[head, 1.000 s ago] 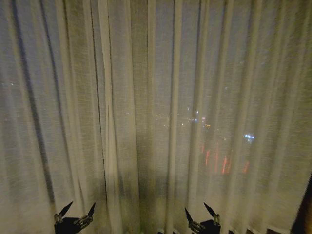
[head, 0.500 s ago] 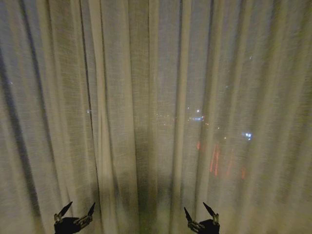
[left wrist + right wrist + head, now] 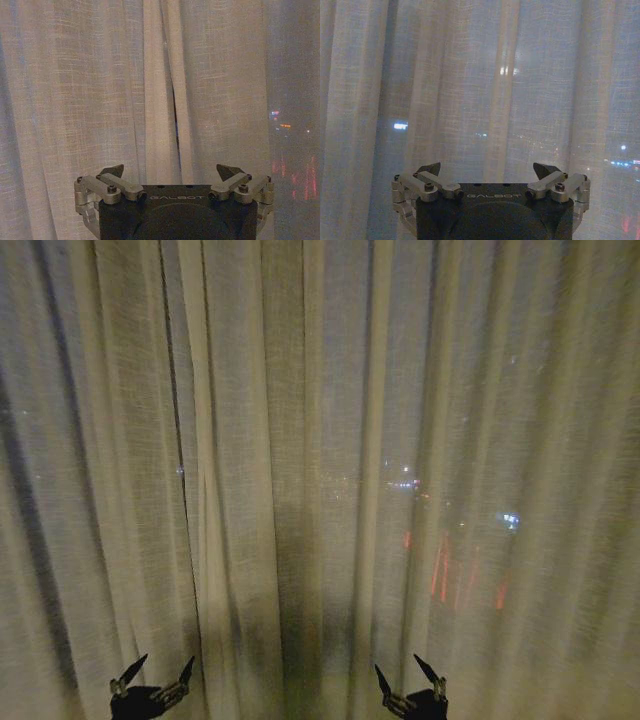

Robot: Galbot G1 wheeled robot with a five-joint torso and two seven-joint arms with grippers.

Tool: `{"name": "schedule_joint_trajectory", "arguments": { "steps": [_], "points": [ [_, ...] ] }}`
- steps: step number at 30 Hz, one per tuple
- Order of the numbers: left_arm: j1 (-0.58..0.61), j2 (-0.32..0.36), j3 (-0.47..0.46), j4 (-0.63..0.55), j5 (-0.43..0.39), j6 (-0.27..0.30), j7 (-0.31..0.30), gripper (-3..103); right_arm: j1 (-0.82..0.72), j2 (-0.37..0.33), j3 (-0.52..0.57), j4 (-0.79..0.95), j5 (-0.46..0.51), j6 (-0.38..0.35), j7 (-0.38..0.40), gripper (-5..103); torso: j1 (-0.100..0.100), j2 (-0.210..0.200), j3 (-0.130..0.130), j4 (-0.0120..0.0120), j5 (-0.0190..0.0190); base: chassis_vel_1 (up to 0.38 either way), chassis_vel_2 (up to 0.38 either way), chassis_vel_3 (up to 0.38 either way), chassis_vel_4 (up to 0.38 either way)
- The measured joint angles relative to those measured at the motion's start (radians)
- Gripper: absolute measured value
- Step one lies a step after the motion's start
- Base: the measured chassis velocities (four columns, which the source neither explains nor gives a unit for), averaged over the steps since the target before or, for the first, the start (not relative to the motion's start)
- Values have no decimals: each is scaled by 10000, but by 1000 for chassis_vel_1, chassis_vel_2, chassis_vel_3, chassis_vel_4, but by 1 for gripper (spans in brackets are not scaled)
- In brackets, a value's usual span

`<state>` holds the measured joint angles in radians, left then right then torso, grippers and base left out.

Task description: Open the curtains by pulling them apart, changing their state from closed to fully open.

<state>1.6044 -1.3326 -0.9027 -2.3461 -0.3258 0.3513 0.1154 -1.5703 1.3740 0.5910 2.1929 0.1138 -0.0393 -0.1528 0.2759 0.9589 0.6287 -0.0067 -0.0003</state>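
Curtains [image 3: 300, 440] closed: sheer cream panels with vertical pleats hang across the whole head view, city lights showing through the fabric as red streaks and small white-blue dots on the right half. Darker vertical band runs down the middle where the fabric looks layered; a thin dark slit sits left of centre, running down between two pleats. Left gripper [image 3: 152, 675] low at the bottom edge of the head view, left of centre, fingers spread wide, holding nothing, tips pointing up toward the fabric. Right gripper [image 3: 410, 678] low at the bottom edge, right of centre, also spread wide and holding nothing. Can't tell from the head view whether the tips touch the cloth. Left wrist view: left gripper [image 3: 170, 172] fingers splayed apart, curtains [image 3: 100, 90] right in front of it, a narrow dark gap between two panel edges directly ahead, roughly centred between the fingertips. Nothing between the fingers. Right wrist view: right gripper [image 3: 487, 170] fingers likewise apart, facing continuous pleated fabric [image 3: 470, 100] with no gap visible, distant lights glowing through it. Neither gripper has hold of any fabric.
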Motion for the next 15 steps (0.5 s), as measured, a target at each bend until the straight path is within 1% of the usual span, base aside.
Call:
{"name": "schedule_joint_trajectory", "arguments": {
  "steps": [8, 12, 15],
  "points": [
    [1, -17, 25, 9, 5, -7, 8, 100, -112, -1, -162, -32, -229, 77, 25, 100, -1, 0, -1, -1, 2, 5, 8, -8, -3],
    [2, -23, 19, 8, 14, -7, 9, 100, -71, -1, -178, -69, -235, 80, 54, 100, -1, 0, -1, -1, 3, 104, 75, -75, -86],
    [1, -38, 17, -4, 31, 1, 9, 100, -15, -1, -183, -83, -235, 80, 76, 100, -1, 0, -1, 0, 1, 143, 147, -119, -152]
  ]
}}
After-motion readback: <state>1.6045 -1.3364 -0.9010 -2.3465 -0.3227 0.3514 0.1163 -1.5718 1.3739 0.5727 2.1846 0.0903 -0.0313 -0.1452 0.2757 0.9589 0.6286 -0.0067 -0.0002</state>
